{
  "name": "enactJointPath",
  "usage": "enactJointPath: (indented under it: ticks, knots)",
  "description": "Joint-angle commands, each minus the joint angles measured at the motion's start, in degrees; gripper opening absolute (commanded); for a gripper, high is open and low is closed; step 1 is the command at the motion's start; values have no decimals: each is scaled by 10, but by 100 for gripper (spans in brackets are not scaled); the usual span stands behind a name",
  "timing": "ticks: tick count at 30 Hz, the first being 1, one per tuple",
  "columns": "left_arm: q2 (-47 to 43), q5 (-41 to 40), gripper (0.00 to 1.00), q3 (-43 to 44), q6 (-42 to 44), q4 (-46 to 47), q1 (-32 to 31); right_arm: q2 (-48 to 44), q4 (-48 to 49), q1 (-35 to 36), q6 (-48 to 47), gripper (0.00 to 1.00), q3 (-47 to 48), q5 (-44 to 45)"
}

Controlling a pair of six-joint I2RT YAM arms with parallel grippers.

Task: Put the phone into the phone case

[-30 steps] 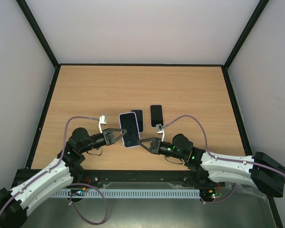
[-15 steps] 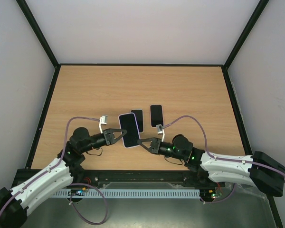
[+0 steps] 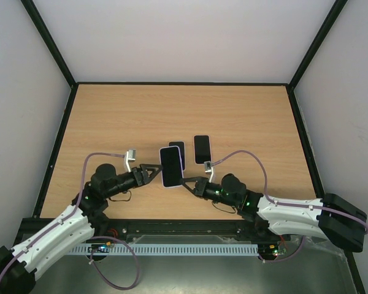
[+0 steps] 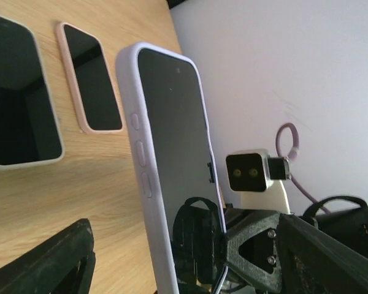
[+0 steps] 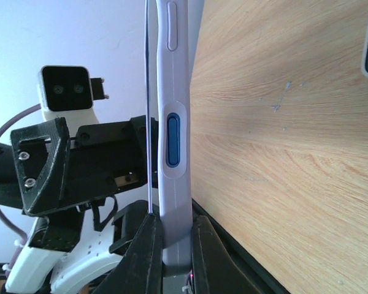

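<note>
Pale wooden bench (image 3: 245, 116), white walls: at frame centre the black-screened phone (image 4: 175, 135), seated in the lilac rubbery phone case (image 4: 141, 153), is held screen up in the air, clenched at its right long edge by the right claw (image 3: 185, 182), likely for pressing home; the left claw (image 3: 153, 172) is spread, released.

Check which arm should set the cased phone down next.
Right. The right gripper is shut on the right long edge of the cased phone, holding it screen up in the air; the left gripper is open beside it, holding nothing.

Lilac-cased phone (image 4: 172, 153) held screen up in the air; pink-cased phone (image 4: 92, 76) flat on table (image 4: 80, 184).
</note>
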Motion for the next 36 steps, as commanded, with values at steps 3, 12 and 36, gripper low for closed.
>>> enactJointPath:
  ticks: [3,12,36]
  knots:
    - [-24,-81,99,79,60,-156,5,12,37,-2,-8,2,10,37]
    - [-39,-178,100,169,118,-327,4,139,25,-2,-41,2,82,51]
    - [-90,-252,99,228,150,-442,4,500,71,-58,-5,3,301,2]
